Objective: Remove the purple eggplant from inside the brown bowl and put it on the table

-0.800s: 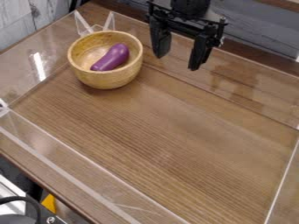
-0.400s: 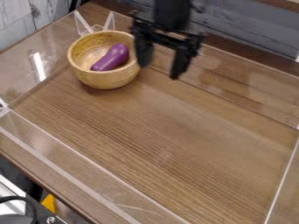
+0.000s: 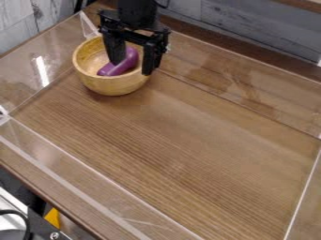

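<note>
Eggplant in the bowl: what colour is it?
Purple; the eggplant shows in the camera view, inside the brown bowl.

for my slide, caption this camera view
Open gripper above small purple eggplant in round wooden bowl.

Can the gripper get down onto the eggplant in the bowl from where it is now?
Probably yes. The gripper hangs open above the brown bowl, fingers pointing down over the purple eggplant. One finger partly covers the eggplant in the view, and the bowl's rim stands near the right finger.
</note>
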Robot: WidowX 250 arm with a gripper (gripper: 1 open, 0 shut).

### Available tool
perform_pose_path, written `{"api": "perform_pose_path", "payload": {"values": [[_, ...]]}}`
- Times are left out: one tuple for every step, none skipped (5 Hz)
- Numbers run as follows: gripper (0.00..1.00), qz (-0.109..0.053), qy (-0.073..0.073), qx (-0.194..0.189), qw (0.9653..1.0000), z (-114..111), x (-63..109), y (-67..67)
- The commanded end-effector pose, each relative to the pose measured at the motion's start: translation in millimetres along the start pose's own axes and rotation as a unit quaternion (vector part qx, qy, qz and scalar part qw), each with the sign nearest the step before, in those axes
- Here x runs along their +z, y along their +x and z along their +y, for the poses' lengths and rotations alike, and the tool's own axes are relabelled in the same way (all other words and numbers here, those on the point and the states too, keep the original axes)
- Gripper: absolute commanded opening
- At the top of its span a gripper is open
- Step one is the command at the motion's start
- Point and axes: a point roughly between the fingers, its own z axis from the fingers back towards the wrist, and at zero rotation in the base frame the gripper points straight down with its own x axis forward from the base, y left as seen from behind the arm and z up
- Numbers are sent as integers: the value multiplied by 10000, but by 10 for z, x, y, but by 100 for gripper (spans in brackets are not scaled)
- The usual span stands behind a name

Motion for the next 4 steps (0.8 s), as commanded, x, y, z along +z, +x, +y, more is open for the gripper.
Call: {"api": "perform_pose_path", "payload": {"values": [[100,-300,53,-164,9994,34,139,-29],[0,-397,38,-174,9991,123,78,90],[100,-468,-14,-212,9987,182,36,181],[100,-512,-71,-76,9986,143,81,188]]}}
